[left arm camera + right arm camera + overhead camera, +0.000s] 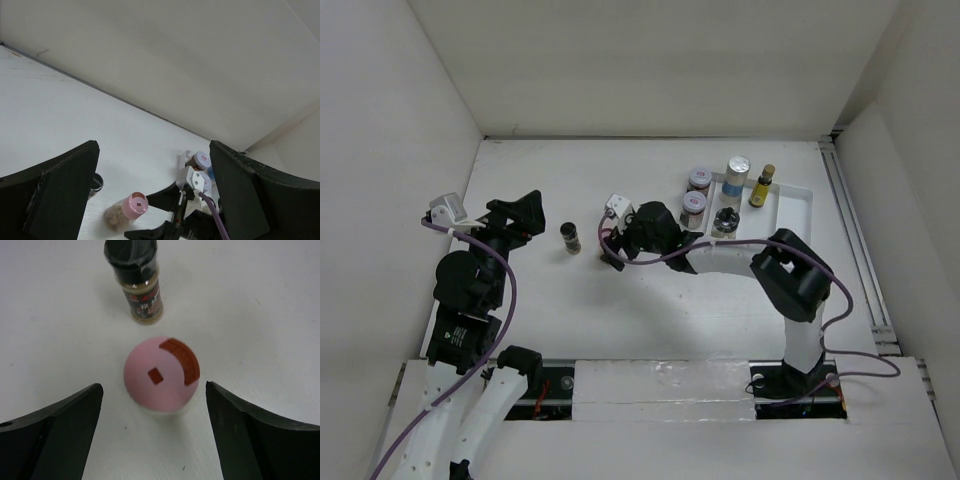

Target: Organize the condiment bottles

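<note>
**Top external view.** Two arms. The right gripper (pixel 608 248) reaches left over the bare table; its wrist hides whatever stands beneath it, and its finger spacing cannot be read here. The left gripper (pixel 530 216) hangs at the left, holding nothing. One black-lidded jar (pixel 569 237) stands upright on the table between the two grippers, touching neither. Five bottles stand in the white tray (pixel 798 197): two pink-capped jars (pixel 699 178), one blue-labelled bottle (pixel 736 175), one slim yellow bottle (pixel 761 186) and one dark-lidded jar (pixel 725 220) whose label is too small to read.

**Left wrist view.** The fingers (pixel 65 192) of the left gripper (pixel 154 150) are wide apart with nothing between them. A lone pink-capped jar (pixel 127 211) stands well ahead, beside the right gripper (pixel 167 227), which is cut off by the frame's lower edge. The black-lidded jar (pixel 96 182) is mostly hidden behind the left finger. The tray group is partly hidden behind the right finger.

**Right wrist view.** The fingers (pixel 55 427) of the right gripper (pixel 154 386) are spread, one on each side of the lone pink-capped jar (pixel 161 375), with a gap on both sides. The black-lidded jar (pixel 135 285) stands just beyond, its top cut off.
</note>
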You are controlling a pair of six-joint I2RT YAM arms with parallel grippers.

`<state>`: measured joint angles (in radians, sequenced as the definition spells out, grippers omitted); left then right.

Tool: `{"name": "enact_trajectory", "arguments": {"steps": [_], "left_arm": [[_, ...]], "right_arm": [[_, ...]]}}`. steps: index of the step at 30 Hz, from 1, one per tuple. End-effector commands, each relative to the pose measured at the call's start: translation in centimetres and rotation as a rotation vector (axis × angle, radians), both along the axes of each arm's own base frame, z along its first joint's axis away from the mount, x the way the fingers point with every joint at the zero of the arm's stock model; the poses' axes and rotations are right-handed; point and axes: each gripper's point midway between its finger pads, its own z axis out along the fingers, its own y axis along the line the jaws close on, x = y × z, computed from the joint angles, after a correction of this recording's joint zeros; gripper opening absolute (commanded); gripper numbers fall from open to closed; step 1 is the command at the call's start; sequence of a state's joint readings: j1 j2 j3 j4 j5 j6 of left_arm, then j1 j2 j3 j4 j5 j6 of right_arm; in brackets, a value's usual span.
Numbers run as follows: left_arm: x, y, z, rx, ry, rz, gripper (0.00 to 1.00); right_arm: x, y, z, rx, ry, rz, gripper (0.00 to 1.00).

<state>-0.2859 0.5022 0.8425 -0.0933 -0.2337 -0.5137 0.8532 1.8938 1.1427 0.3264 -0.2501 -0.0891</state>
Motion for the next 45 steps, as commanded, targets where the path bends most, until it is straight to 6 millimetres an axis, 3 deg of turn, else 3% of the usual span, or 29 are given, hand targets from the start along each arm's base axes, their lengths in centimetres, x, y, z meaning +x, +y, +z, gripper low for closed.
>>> {"name": "enact_trajectory", "arguments": {"steps": [1,4,5,7,10,12,13,14,15,16,17,18,19,20,22,23,24,25,26,29,33,36,37,41,45], "left_arm": [[0.0,-0.2,1.3,0.006,-0.055,-0.011,0.88],[0.0,-0.2,1.3,0.006,-0.055,-0.011,0.88],[0.0,-0.2,1.3,0.006,-0.055,-0.011,0.88],[0.0,-0.2,1.3,0.006,-0.055,-0.011,0.88],[0.0,-0.2,1.3,0.006,-0.055,-0.011,0.88],[0.0,-0.2,1.3,0.006,-0.055,-0.011,0.88],[0.0,-0.2,1.3,0.006,-0.055,-0.011,0.88],[0.0,-0.2,1.3,0.006,-0.055,-0.011,0.88],[0.2,-0.2,1.0,0.009,-0.045,-0.011,0.88],[0.2,-0.4,1.0,0.010,-0.045,-0.020,0.88],[0.2,-0.4,1.0,0.010,-0.045,-0.020,0.88],[0.2,-0.4,1.3,0.007,-0.054,-0.020,0.88],[0.2,-0.4,1.3,0.007,-0.054,-0.020,0.88],[0.2,-0.4,1.3,0.007,-0.054,-0.020,0.88],[0.2,-0.5,1.3,0.008,-0.055,-0.029,0.88],[-0.1,-0.5,1.5,0.006,-0.063,-0.029,0.88],[-0.1,-0.5,1.5,0.006,-0.064,-0.029,0.88],[-0.1,-0.5,1.5,0.006,-0.064,-0.029,0.88],[0.2,-0.6,1.2,0.009,-0.053,-0.029,0.88],[0.1,-1.0,1.2,0.012,-0.054,-0.052,0.88],[0.4,-1.0,1.0,0.015,-0.044,-0.052,0.88],[0.4,-1.3,1.2,0.005,-0.053,-0.064,0.88],[0.4,-1.3,1.2,0.005,-0.053,-0.064,0.88],[0.4,-1.3,1.2,0.005,-0.053,-0.064,0.88],[0.4,-1.3,1.2,0.005,-0.053,-0.064,0.88]], "right_arm": [[2.4,3.2,4.8,0.146,-0.105,0.015,0.88],[3.3,4.2,3.6,0.154,-0.087,-0.003,0.73],[3.8,4.1,3.7,0.159,-0.089,-0.003,0.60],[4.0,4.4,4.4,0.179,-0.091,-0.007,0.44],[3.5,3.9,7.3,0.222,-0.118,-0.008,0.32],[3.6,1.4,8.8,0.243,-0.131,-0.042,0.30],[3.1,0.0,14.4,0.352,-0.198,-0.055,0.29],[2.9,-1.4,16.2,0.388,-0.224,-0.071,0.29],[3.3,-3.9,16.5,0.390,-0.238,-0.107,0.29],[2.7,-6.4,20.7,0.448,-0.307,-0.151,0.29],[2.9,-8.3,21.8,0.457,-0.329,-0.203,0.29],[4.5,-11.7,22.7,0.454,-0.358,-0.326,0.29],[4.8,-14.3,21.8,0.429,-0.354,-0.412,0.29],[4.2,-17.4,23.5,0.443,-0.373,-0.502,0.29],[4.9,-24.7,22.7,0.413,-0.397,-0.776,0.29],[4.7,-26.0,22.3,0.409,-0.403,-0.801,0.29],[5.2,-29.2,20.3,0.367,-0.377,-0.912,0.29],[5.1,-30.7,20.5,0.369,-0.371,-0.961,0.29],[4.9,-31.9,18.8,0.347,-0.343,-0.993,0.29],[4.7,-35.6,17.1,0.331,-0.319,-1.094,0.29],[5.0,-38.3,14.1,0.285,-0.262,-1.179,0.28],[6.0,-38.9,11.6,0.244,-0.201,-1.185,0.28],[6.4,-38.6,10.0,0.212,-0.163,-1.177,0.28],[7.6,-38.4,6.4,0.152,-0.075,-1.177,0.31],[8.1,-38.4,3.7,0.113,-0.013,-1.185,0.36]]}}
